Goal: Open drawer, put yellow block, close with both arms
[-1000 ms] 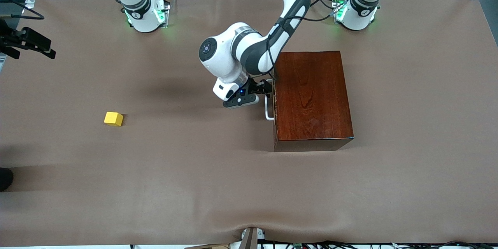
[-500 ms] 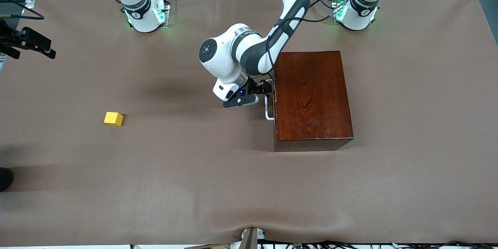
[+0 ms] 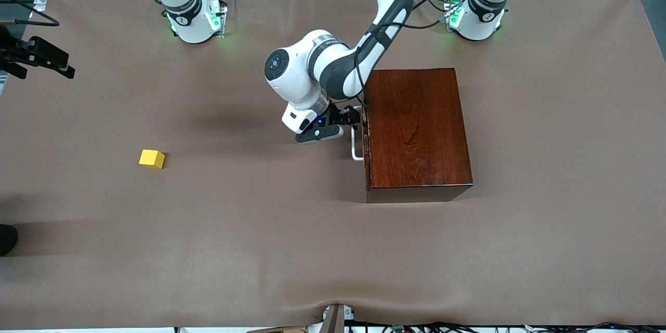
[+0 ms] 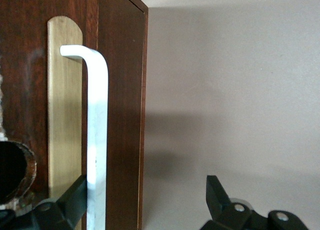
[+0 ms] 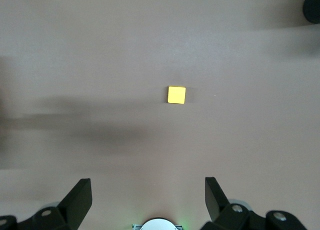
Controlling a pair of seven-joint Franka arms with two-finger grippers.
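The left gripper [image 3: 347, 120] sat at the front of the drawer [image 3: 366, 140], its fingers [image 4: 75, 200] spread wide around the white handle [image 3: 356, 146]; whether a pad touched the bar was hard to tell. The drawer looked barely out of the dark box [image 3: 418, 127], with bare brown table [image 3: 260, 229] before it. The yellow block [image 3: 152, 158] lay alone toward the right arm's end, well apart, under the open right gripper [image 5: 148, 200], which waited high above.

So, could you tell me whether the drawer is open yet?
Barely: the drawer front stands slightly proud of the box.
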